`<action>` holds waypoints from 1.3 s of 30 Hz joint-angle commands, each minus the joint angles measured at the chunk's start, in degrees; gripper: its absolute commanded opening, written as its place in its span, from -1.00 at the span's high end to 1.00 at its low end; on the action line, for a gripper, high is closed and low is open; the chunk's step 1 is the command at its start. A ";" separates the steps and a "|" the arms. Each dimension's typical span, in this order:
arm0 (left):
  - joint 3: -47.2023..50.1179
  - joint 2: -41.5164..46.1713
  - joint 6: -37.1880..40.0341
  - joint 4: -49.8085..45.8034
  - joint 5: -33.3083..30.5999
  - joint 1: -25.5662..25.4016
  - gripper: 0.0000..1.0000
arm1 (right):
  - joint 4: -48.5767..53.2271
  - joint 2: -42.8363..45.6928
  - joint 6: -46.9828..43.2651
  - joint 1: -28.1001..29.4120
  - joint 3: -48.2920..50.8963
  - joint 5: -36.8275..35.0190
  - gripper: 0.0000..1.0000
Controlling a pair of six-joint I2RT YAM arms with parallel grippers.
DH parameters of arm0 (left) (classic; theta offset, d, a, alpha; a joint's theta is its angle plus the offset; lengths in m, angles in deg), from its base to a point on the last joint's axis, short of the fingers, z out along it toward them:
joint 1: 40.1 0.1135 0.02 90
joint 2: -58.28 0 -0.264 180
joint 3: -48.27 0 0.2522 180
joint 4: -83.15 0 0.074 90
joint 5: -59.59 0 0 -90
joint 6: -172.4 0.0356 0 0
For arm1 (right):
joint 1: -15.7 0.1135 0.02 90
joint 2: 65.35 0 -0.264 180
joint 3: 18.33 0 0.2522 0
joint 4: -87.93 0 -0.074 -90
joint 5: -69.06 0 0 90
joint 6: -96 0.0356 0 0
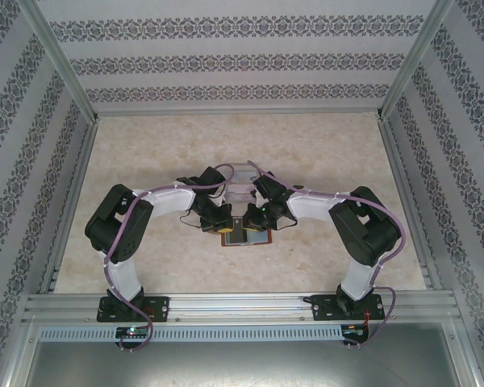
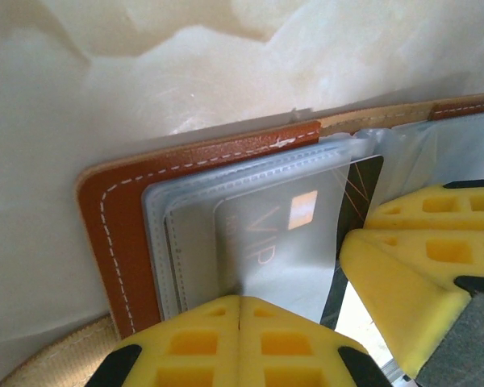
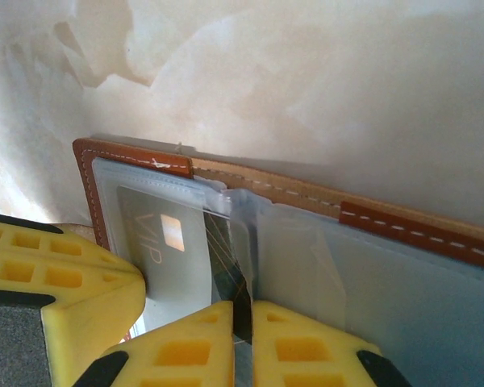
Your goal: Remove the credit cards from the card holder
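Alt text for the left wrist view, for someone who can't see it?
The open reddish-brown card holder lies on the marbled table, a grey VIP credit card inside its clear sleeves. The left gripper is shut at the sleeves' near edge; the right gripper sits beside it.

reddish-brown, white-stitched card holder (image 2: 117, 211)

card holder (image 2: 117, 234) reddish-brown leather, smooth with slight sheen, pale thread stitching; sleeves (image 2: 185, 242) soft clear plastic, frosted, catching glare; credit card (image 2: 282, 234) grey glossy plastic under the film; jaws yellow matt rubbery plastic; worktop (image 2: 226, 72) cream marble-look, smooth, semi-gloss
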 commanded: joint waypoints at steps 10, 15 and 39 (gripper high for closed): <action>-0.10 -0.83 0.97 -4.19 -3.74 -0.62 1.00 | 11.69 3.04 -3.52 0.46 -2.28 -8.19 0.84; -0.44 -1.09 1.06 -4.20 -3.63 -0.62 0.98 | 14.74 3.86 -4.26 0.38 -3.28 -10.22 0.85; -0.01 -1.79 1.14 -3.58 -3.07 -0.62 1.00 | 4.27 -0.58 -1.54 1.56 -2.94 -0.25 0.54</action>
